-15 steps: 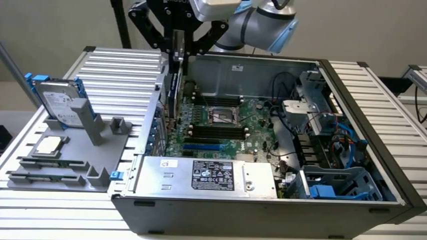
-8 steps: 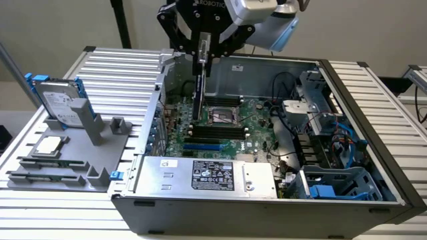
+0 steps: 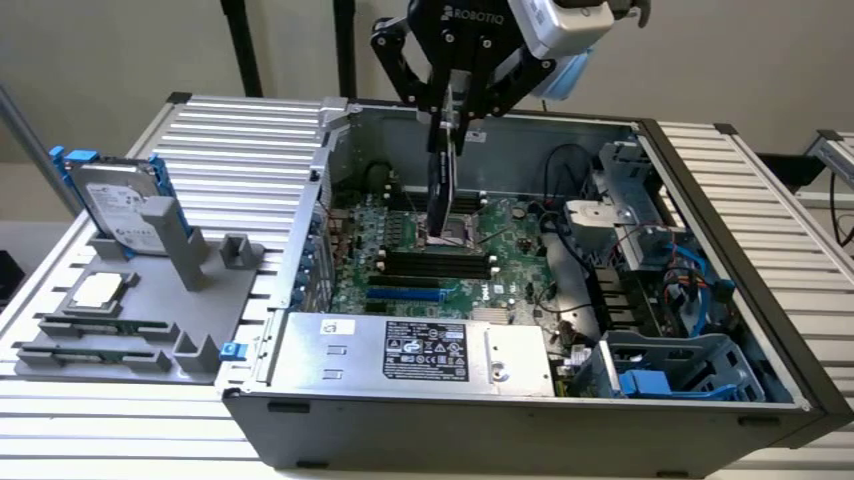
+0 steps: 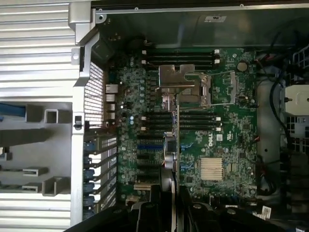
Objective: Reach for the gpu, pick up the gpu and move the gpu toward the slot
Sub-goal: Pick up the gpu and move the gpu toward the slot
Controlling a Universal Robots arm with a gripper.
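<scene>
Edgewise, thin dark gpu between fingers

The gripper clamps the gpu edge-on above the green motherboard. From the gpu, the finned heatsink sits at four o'clock, the CPU socket at twelve.

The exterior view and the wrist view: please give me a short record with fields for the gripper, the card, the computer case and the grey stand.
gripper: gripper above the open case, shut on the card
card: gpu held on edge, hanging over the motherboard
case: computer case open, lid off
stand: grey stand at the exterior view's left, holding a hard drive in a blue frame
</scene>
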